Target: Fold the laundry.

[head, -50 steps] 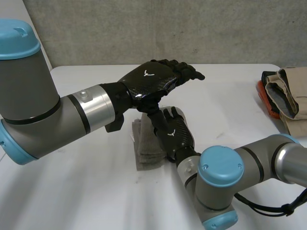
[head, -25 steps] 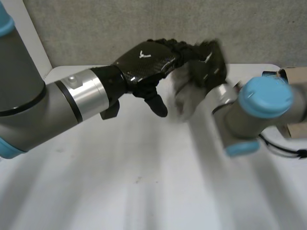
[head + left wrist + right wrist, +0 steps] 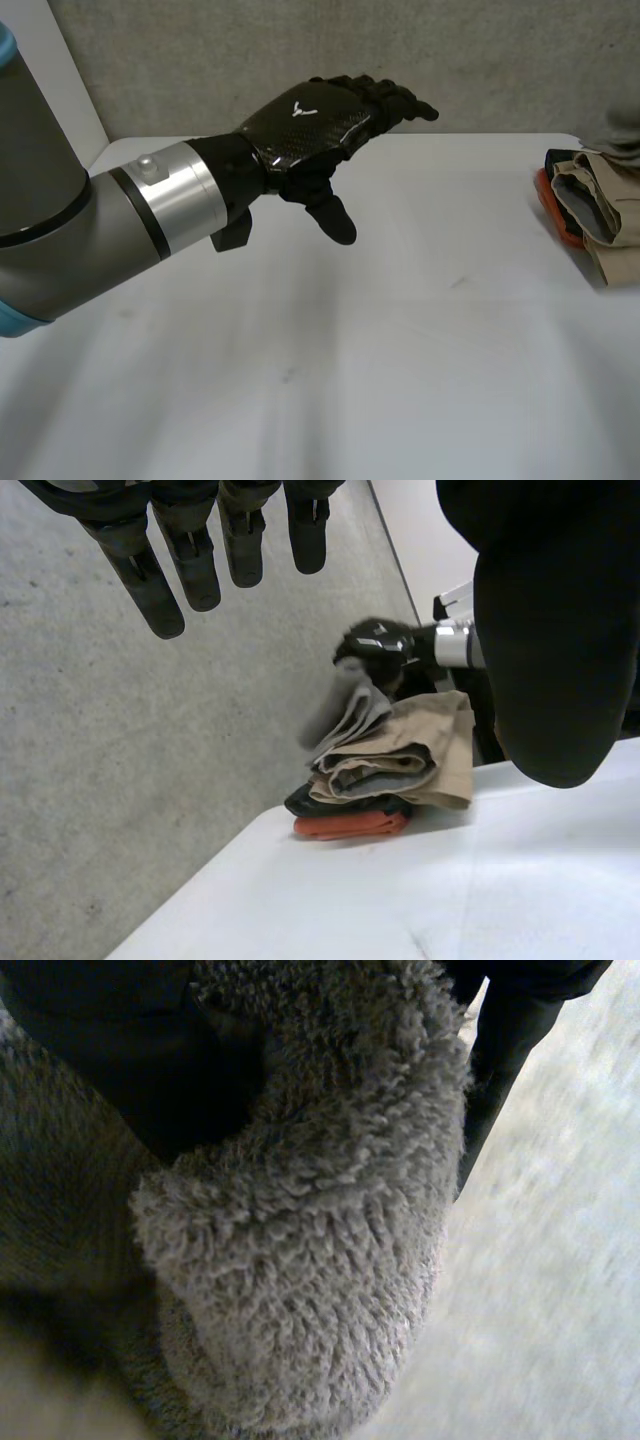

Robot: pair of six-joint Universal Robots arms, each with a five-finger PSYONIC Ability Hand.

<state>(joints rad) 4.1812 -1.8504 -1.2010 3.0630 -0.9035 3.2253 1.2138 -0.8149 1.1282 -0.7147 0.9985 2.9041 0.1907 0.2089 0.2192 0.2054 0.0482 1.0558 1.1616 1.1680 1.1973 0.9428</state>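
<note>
My left hand [image 3: 310, 125] hovers open above the white table [image 3: 350, 360], fingers straight and thumb hanging down, holding nothing. In the left wrist view my right hand [image 3: 378, 643] is far off at the table's right end, shut on a folded grey towel [image 3: 345, 708] just over the stack of folded laundry [image 3: 400, 765]. The right wrist view has the fluffy grey towel [image 3: 300, 1260] bunched under the palm, with a dark finger [image 3: 500, 1070] curled along its side. The stack [image 3: 590, 205] of beige and grey clothes sits at the table's right edge.
An orange folded piece [image 3: 350, 826] lies at the bottom of the stack, with a dark one on top of it. A grey wall [image 3: 300, 50] runs behind the table's far edge.
My right hand has closed on the folded grey towel that lay mid-table and swung it right to the stack. The left hand rose slightly and stays open.
</note>
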